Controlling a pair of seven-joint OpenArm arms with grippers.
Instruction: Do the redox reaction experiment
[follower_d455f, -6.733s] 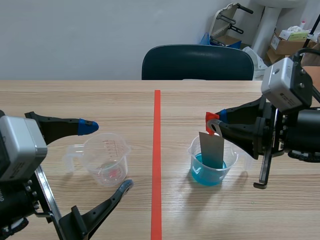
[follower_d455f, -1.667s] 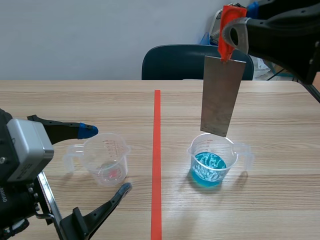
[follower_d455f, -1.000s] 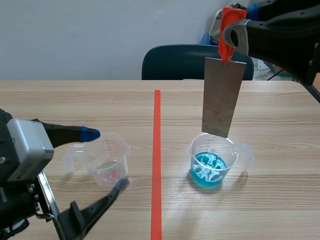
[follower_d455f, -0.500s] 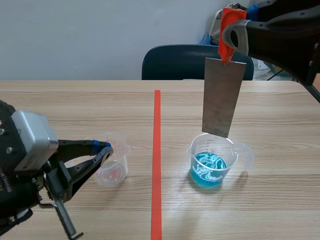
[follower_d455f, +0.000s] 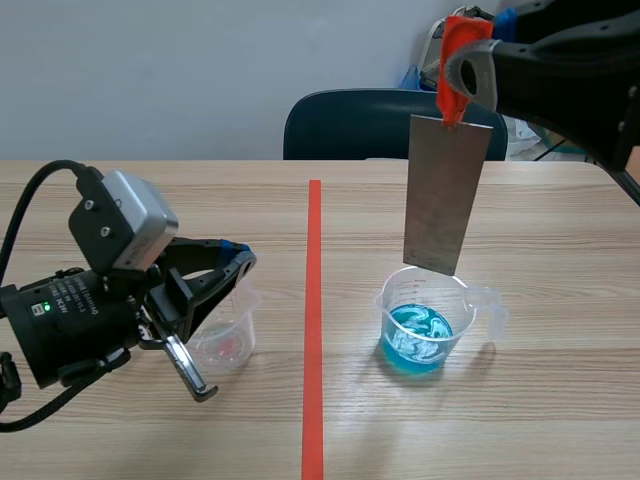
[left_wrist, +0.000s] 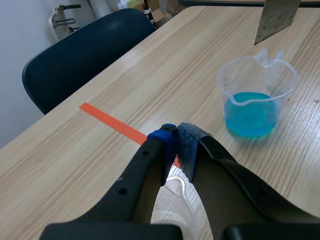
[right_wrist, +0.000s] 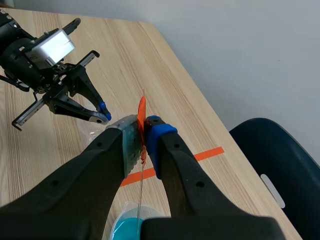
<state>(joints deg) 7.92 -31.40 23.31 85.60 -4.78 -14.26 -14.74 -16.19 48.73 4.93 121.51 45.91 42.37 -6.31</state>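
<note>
An empty clear beaker (follower_d455f: 222, 338) with a reddish trace at its bottom stands left of the red tape. My left gripper (follower_d455f: 241, 261) is shut above its right rim; nothing is between the pads (left_wrist: 169, 145). My right gripper (follower_d455f: 462, 58) is raised at the upper right, shut on the red tab (right_wrist: 142, 121) of a grey metal sheet (follower_d455f: 443, 192). The sheet hangs upright with its lower edge just over the beaker of blue liquid (follower_d455f: 424, 326). That blue beaker (left_wrist: 256, 96) lies ahead of the left gripper.
A red tape line (follower_d455f: 314, 320) runs down the middle of the wooden table. A dark blue chair (follower_d455f: 395, 125) stands behind the far edge. Boxes and clutter (follower_d455f: 580, 80) sit at the back right. The left arm's cable (follower_d455f: 30, 205) loops over the table's left side.
My left gripper, open around the empty beaker a second ago, has closed above its rim, and the arm has turned and shifted. The right arm has lifted the sheet out of the blue beaker.
</note>
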